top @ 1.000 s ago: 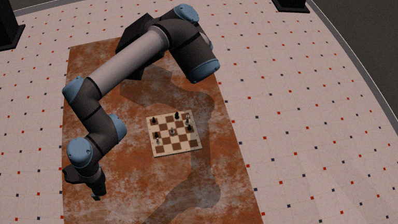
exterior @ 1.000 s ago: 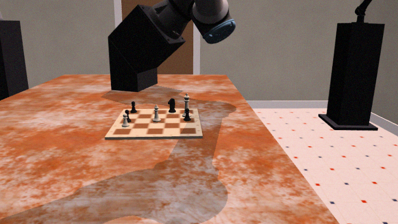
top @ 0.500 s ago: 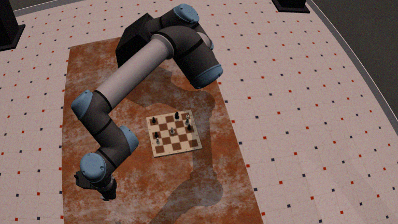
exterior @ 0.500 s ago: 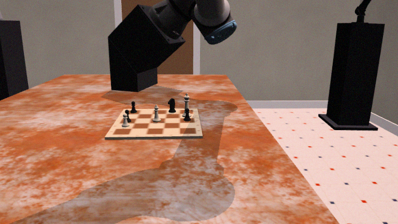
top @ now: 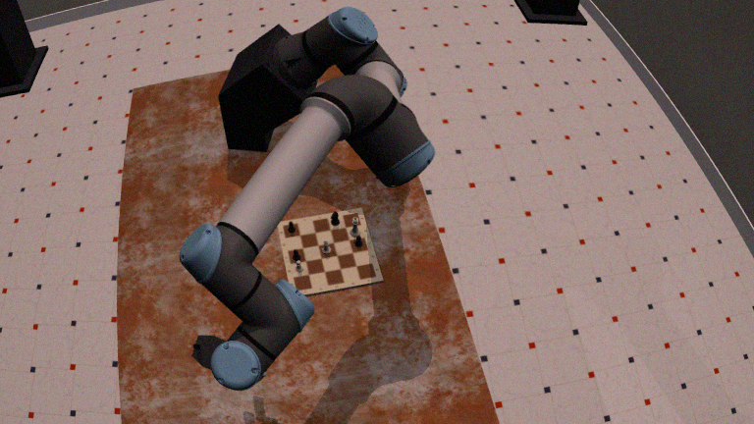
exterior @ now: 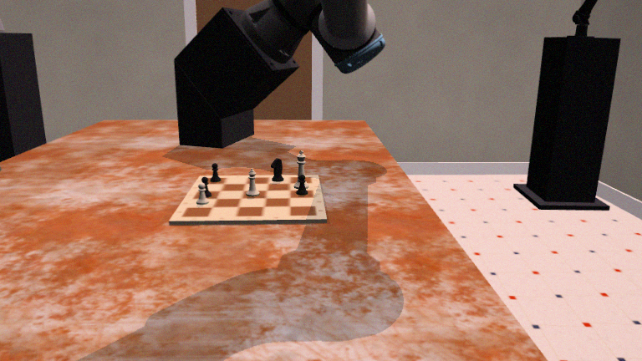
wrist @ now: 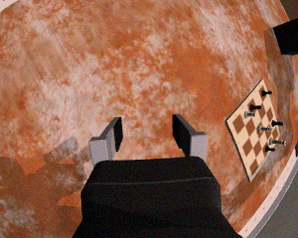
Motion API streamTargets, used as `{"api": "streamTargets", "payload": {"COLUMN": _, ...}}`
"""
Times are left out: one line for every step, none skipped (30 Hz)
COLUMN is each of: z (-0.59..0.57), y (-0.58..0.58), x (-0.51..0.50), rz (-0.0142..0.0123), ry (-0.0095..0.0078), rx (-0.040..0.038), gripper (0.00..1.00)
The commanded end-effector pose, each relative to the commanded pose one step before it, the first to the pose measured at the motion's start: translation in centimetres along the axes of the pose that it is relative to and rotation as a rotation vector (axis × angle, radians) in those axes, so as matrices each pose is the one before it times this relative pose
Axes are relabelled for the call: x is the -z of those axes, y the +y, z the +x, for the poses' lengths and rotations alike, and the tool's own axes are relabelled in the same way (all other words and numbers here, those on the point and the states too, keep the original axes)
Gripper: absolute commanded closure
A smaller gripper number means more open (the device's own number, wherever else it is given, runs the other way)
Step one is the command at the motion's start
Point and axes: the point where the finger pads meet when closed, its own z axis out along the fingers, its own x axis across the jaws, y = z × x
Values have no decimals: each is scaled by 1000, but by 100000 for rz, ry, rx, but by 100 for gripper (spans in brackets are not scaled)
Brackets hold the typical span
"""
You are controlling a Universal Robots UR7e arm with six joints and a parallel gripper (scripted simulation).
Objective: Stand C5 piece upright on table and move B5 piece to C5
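A dark two-finger gripper (wrist: 149,138) hangs released and empty above the mottled orange table (wrist: 136,47), well apart from the small wooden chessboard (wrist: 244,138). The approach is likely in hand; next, it needs to reach the C5 piece.

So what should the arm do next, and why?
Probably swing toward the chessboard. In the wrist view the end effector hangs open and empty over bare tabletop, with the board off to the side and its pieces untouched. It likely has to get above the board before it can pick anything up.
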Motion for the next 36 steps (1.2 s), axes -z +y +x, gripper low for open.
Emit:
{"api": "streamTargets", "payload": {"z": 1994, "y": 2829, "x": -2071, "rz": 4749, "ry": 10886, "rx": -15905, "gripper": 0}}
{"api": "streamTargets", "payload": {"z": 657, "y": 692, "x": -578, "rz": 1732, "ry": 2263, "rx": -4155, "gripper": 0}}
{"api": "streamTargets", "payload": {"z": 693, "y": 670, "x": -569, "rz": 1857, "ry": 2183, "rx": -4159, "gripper": 0}}
{"api": "streamTargets", "payload": {"z": 0, "y": 0, "x": 0, "rz": 0, "ry": 0, "rx": 0, "gripper": 0}}
{"api": "streamTargets", "payload": {"z": 727, "y": 644, "x": -559, "rz": 1971, "ry": 2089, "rx": -4150, "gripper": 0}}
{"api": "streamTargets", "payload": {"z": 0, "y": 0, "x": 0, "rz": 0, "ry": 0, "rx": 0, "gripper": 0}}
{"api": "streamTargets", "payload": {"z": 757, "y": 614, "x": -547, "rz": 2073, "ry": 1983, "rx": -4128, "gripper": 0}}
{"api": "streamTargets", "payload": {"z": 782, "y": 581, "x": -533, "rz": 2162, "ry": 1866, "rx": -4093, "gripper": 0}}
{"api": "streamTargets", "payload": {"z": 0, "y": 0, "x": 0, "rz": 0, "ry": 0, "rx": 0, "gripper": 0}}
{"api": "streamTargets", "payload": {"z": 0, "y": 0, "x": 0, "rz": 0, "ry": 0, "rx": 0, "gripper": 0}}
{"api": "streamTargets", "payload": {"z": 0, "y": 0, "x": 0, "rz": 0, "ry": 0, "rx": 0, "gripper": 0}}
{"api": "streamTargets", "payload": {"z": 802, "y": 545, "x": -519, "rz": 2236, "ry": 1741, "rx": -4046, "gripper": 0}}
{"api": "streamTargets", "payload": {"z": 818, "y": 507, "x": -503, "rz": 2295, "ry": 1609, "rx": -3986, "gripper": 0}}
{"api": "streamTargets", "payload": {"z": 828, "y": 467, "x": -487, "rz": 2336, "ry": 1472, "rx": -3914, "gripper": 0}}
{"api": "streamTargets", "payload": {"z": 0, "y": 0, "x": 0, "rz": 0, "ry": 0, "rx": 0, "gripper": 0}}
{"api": "streamTargets", "payload": {"z": 833, "y": 426, "x": -469, "rz": 2361, "ry": 1333, "rx": -3830, "gripper": 0}}
{"api": "streamTargets", "payload": {"z": 832, "y": 385, "x": -451, "rz": 2368, "ry": 1194, "rx": -3735, "gripper": 0}}
{"api": "streamTargets", "payload": {"z": 0, "y": 0, "x": 0, "rz": 0, "ry": 0, "rx": 0, "gripper": 0}}
{"api": "streamTargets", "payload": {"z": 826, "y": 344, "x": -432, "rz": 2359, "ry": 1057, "rx": -3629, "gripper": 0}}
{"api": "streamTargets", "payload": {"z": 815, "y": 304, "x": -413, "rz": 2333, "ry": 923, "rx": -3513, "gripper": 0}}
{"api": "streamTargets", "payload": {"z": 0, "y": 0, "x": 0, "rz": 0, "ry": 0, "rx": 0, "gripper": 0}}
{"api": "streamTargets", "payload": {"z": 798, "y": 265, "x": -393, "rz": 2291, "ry": 795, "rx": -3387, "gripper": 0}}
{"api": "streamTargets", "payload": {"z": 777, "y": 228, "x": -373, "rz": 2234, "ry": 674, "rx": -3252, "gripper": 0}}
{"api": "streamTargets", "payload": {"z": 0, "y": 0, "x": 0, "rz": 0, "ry": 0, "rx": 0, "gripper": 0}}
{"api": "streamTargets", "payload": {"z": 752, "y": 193, "x": -353, "rz": 2164, "ry": 560, "rx": -3108, "gripper": 0}}
{"api": "streamTargets", "payload": {"z": 722, "y": 161, "x": -332, "rz": 2082, "ry": 456, "rx": -2957, "gripper": 0}}
{"api": "streamTargets", "payload": {"z": 0, "y": 0, "x": 0, "rz": 0, "ry": 0, "rx": 0, "gripper": 0}}
{"api": "streamTargets", "payload": {"z": 0, "y": 0, "x": 0, "rz": 0, "ry": 0, "rx": 0, "gripper": 0}}
{"api": "streamTargets", "payload": {"z": 689, "y": 132, "x": -311, "rz": 1988, "ry": 362, "rx": -2798, "gripper": 0}}
{"api": "streamTargets", "payload": {"z": 653, "y": 106, "x": -290, "rz": 1885, "ry": 278, "rx": -2634, "gripper": 0}}
{"api": "streamTargets", "payload": {"z": 614, "y": 83, "x": -269, "rz": 1774, "ry": 205, "rx": -2464, "gripper": 0}}
{"api": "streamTargets", "payload": {"z": 573, "y": 63, "x": -248, "rz": 1656, "ry": 142, "rx": -2291, "gripper": 0}}
{"api": "streamTargets", "payload": {"z": 530, "y": 45, "x": -228, "rz": 1533, "ry": 90, "rx": -2114, "gripper": 0}}
{"api": "streamTargets", "payload": {"z": 486, "y": 31, "x": -207, "rz": 1407, "ry": 47, "rx": -1936, "gripper": 0}}
{"api": "streamTargets", "payload": {"z": 442, "y": 20, "x": -187, "rz": 1278, "ry": 14, "rx": -1756, "gripper": 0}}
{"api": "streamTargets", "payload": {"z": 397, "y": 10, "x": -167, "rz": 1149, "ry": -11, "rx": -1578, "gripper": 0}}
